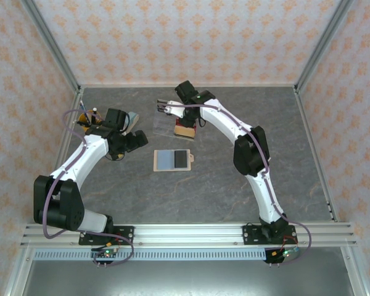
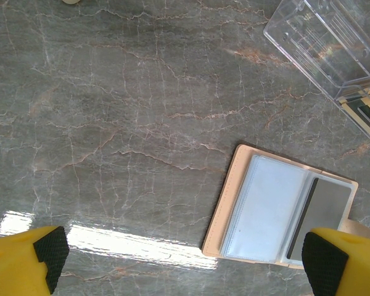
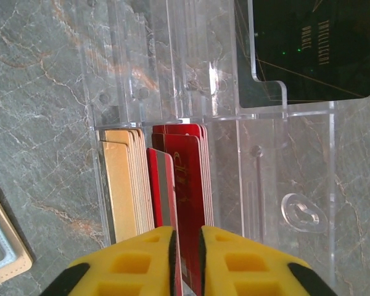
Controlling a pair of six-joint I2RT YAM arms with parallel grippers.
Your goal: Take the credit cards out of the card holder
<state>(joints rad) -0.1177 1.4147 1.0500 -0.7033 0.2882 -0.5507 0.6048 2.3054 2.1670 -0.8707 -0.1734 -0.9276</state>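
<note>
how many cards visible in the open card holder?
1: a dark card on the right side of the card holder. Its left sleeve looks empty; more may be hidden underneath.

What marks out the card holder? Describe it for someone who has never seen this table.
On the grey marble table, look at the middle, between the two arms. The card holder lies open and flat there, just nearer than the clear tray. Unlike the tray, it is tan-edged with blue-grey sleeves, one showing a dark card.
</note>
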